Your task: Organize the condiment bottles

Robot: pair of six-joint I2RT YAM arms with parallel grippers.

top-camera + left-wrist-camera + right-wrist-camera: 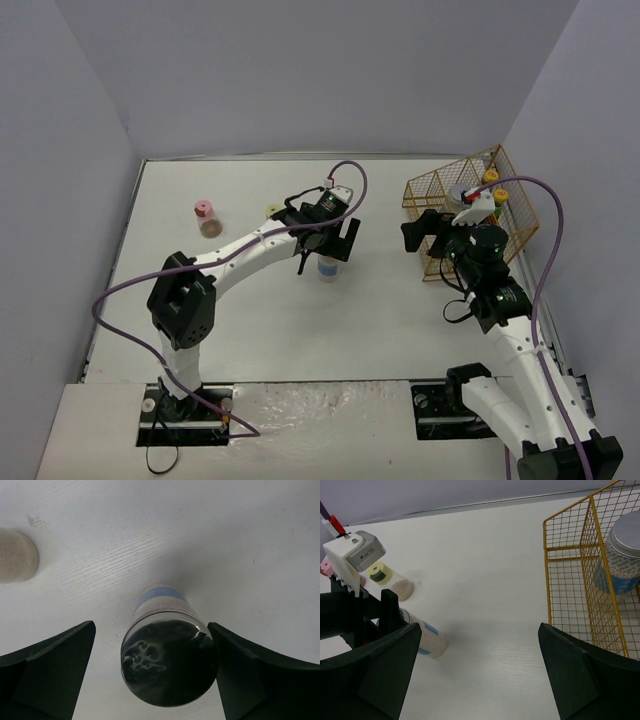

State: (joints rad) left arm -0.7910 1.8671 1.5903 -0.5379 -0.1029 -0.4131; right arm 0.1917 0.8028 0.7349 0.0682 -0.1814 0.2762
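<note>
The left end effector hangs over the middle of the counter with its jaws spread and holding nothing. A silver-lidded jar stands upright between them. There is a clear gap at the jar's 9 o'clock side, while the finger at 3 o'clock sits very close to the lid; whether it touches, I cannot tell.

The right end effector is wide open and empty, just at the 9 o'clock side of the wire basket. The basket sits toward 2 o'clock on the counter and holds a second jar and two yellow-capped bottles. The pink shaker and the green shaker stand toward 10 o'clock, well apart from the basket.

The main risk lies with the middle jar.
- It is tall and narrow, and the near finger leaves little room, so any sideways drift or tilted lift of the left arm could clip the lid and topple it.
- A toppled jar would probably roll across the smooth counter.
- If the jaws close off-centre, one finger would arrive first and shove the jar rather than clamp it. The glossy lid would also grip poorly.
- If the right arm reaches for this jar while the left hangs above it, the two arms could collide.
</note>
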